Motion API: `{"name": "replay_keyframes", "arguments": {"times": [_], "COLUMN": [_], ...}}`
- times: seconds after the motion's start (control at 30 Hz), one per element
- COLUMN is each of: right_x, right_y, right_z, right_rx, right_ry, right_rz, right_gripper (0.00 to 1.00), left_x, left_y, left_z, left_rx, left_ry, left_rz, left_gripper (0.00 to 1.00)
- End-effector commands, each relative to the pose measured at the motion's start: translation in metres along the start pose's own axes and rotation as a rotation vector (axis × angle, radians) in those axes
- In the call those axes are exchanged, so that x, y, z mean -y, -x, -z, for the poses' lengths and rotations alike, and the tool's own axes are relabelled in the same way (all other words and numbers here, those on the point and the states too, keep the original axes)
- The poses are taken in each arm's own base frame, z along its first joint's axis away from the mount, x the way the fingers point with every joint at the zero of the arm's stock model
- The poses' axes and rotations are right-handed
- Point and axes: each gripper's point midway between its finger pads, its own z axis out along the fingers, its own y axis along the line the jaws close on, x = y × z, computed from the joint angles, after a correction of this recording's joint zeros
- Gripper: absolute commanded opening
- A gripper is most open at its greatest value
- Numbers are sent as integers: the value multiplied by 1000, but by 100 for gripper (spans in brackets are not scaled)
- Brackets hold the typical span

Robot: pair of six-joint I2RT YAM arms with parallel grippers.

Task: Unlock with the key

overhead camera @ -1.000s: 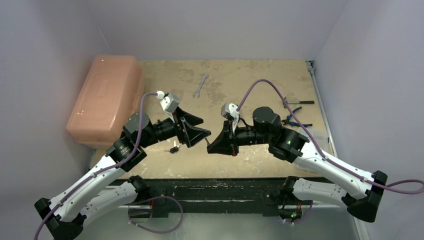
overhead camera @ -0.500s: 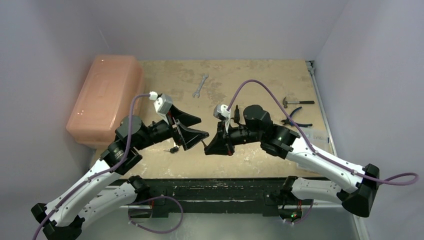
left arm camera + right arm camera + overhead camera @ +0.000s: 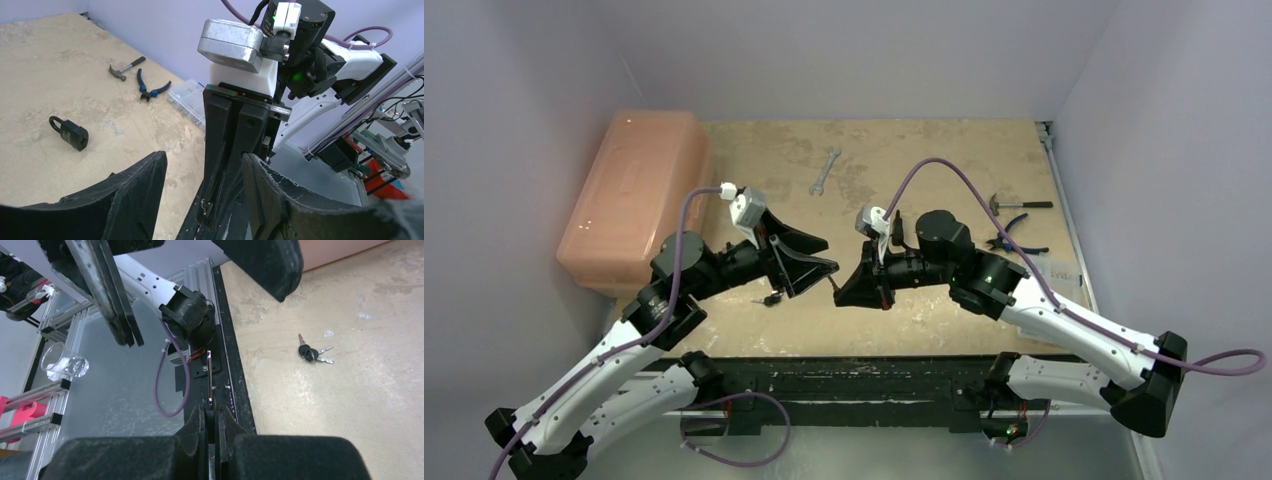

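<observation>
Over the near edge of the table [image 3: 924, 332], my right gripper [image 3: 210, 416] is pinched tight on a key [image 3: 210, 375]. Its blade points at my left gripper [image 3: 827, 254], which is spread wide and holds nothing. A bunch of keys [image 3: 311, 353] lies on the board near my left gripper. The padlock [image 3: 70, 133] lies on its side on bare board. Farther right, by the wall, sit a clear case [image 3: 188, 98], pliers [image 3: 150, 90] and a hammer [image 3: 125, 68]. A wrench [image 3: 824, 170] lies at the far end, and the pink box [image 3: 634, 195] is lidded, so I cannot see its contents.

Top view: high behind near edge, looking down on whole table [image 3: 924, 150]. Wrist views: low, close, facing each other. Left wrist and top share hammer [image 3: 127, 66].
</observation>
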Motion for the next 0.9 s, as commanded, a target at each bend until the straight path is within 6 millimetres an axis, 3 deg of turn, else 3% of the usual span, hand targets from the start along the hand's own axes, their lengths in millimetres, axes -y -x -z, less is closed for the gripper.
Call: {"name": "replay_keyframes", "arguments": {"times": [0.0, 0.3, 0.5, 0.57, 0.67, 0.83, 0.87], "right_x": [-3, -4, -5, -5, -5, -10, -9], "right_y": [27, 47, 56, 56, 57, 58, 56], "right_z": [2, 6, 8, 8, 8, 10, 11], "right_rx": [71, 122, 143, 145, 149, 167, 171], "right_ry": [-9, -39, -44, -46, -43, -25, -29], "right_rz": [31, 47, 53, 52, 51, 52, 48], "right_gripper": [0, 0, 0, 0, 0, 1, 12], "left_x": [7, 5, 4, 4, 0, 3, 3], "left_y": [0, -17, -24, -24, -27, -22, -19], "left_z": [-3, -4, -3, -4, -6, -8, -7], "left_rx": [13, -24, -27, -29, -38, 4, 18], "left_ry": [-49, -75, -84, -83, -67, -88, -86], "left_rz": [11, 37, 53, 57, 72, 93, 91], "left_gripper": [59, 51, 37, 28, 0, 0, 0]}}
